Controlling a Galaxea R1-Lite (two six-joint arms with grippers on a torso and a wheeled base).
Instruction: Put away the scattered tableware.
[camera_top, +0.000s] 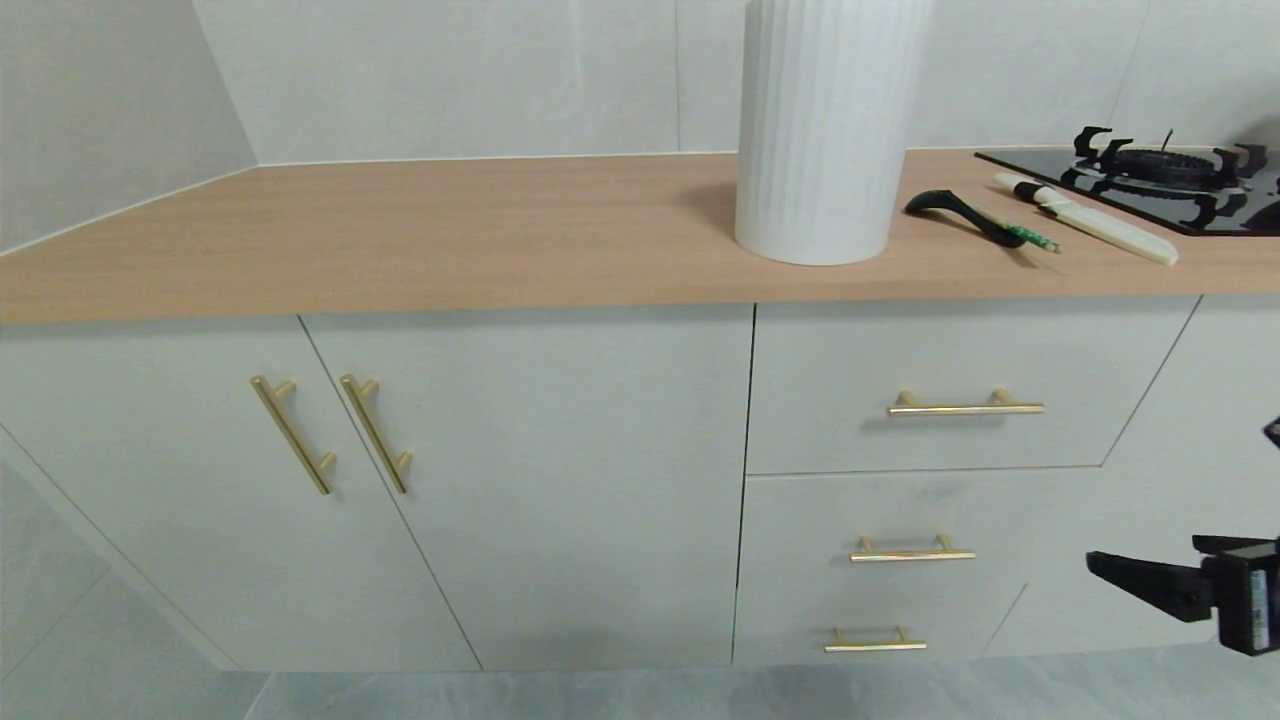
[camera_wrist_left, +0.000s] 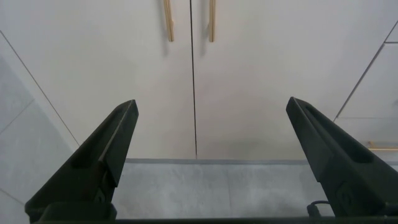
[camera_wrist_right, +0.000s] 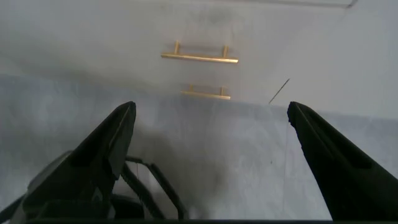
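Wood counter (camera_top: 450, 230) is carrying the scattered tableware at its right end. A black spoon (camera_top: 960, 212), a green-patterned stick (camera_top: 1032, 238) and a cream knife (camera_top: 1095, 222) are all lying flat between the white ribbed holder (camera_top: 820, 130) and the hob (camera_top: 1150, 170). Each piece is running its long axis diagonally, from back-left toward front-right.

The right gripper (camera_wrist_right: 210, 109) is hanging low in front of the drawers (camera_wrist_right: 199, 58), well below the counter, with its fingers spread wide and holding nothing. The tableware is lying above it and slightly to its left. The left gripper (camera_wrist_left: 211, 102) is facing the cupboard doors (camera_wrist_left: 124, 74) farther left, also spread apart and empty. So the right arm is looking the nearer one for the pick.

The spoon is showing a glossy curved bowl turned toward the holder. The knife is looking pale, with a dark band near its back end. The stick is lying against the spoon's handle end and is too small to identify.
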